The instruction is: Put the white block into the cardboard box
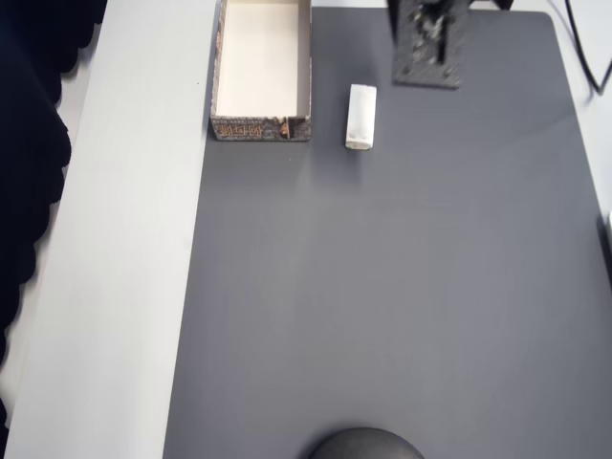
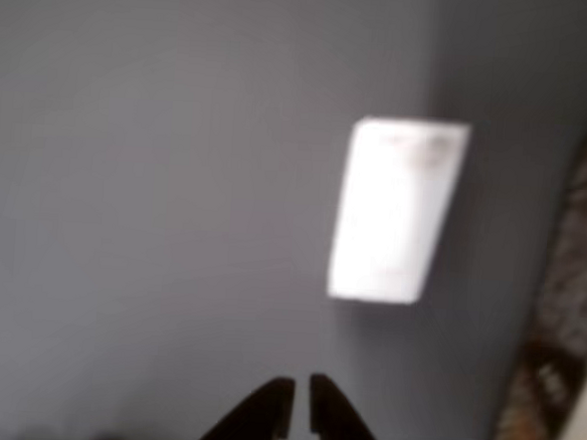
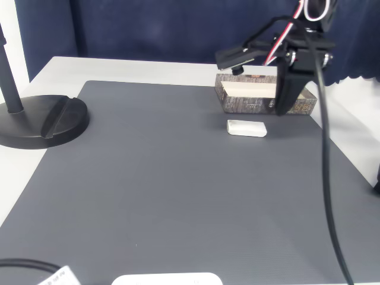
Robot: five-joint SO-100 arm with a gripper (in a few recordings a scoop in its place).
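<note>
The white block lies flat on the grey mat, just to the right of the cardboard box in the overhead view. The box is open-topped with a cream inside and holds nothing. My gripper hovers to the right of the block, apart from it. In the wrist view the block sits ahead and to the right of my gripper, whose dark fingers are shut with nothing between them. The patterned wall of the box runs along the right edge. In the fixed view the block lies in front of the box, with the gripper above the mat beside both.
A grey mat covers most of the white table. A black round stand base sits at the left in the fixed view. A cable hangs down from the arm on the right.
</note>
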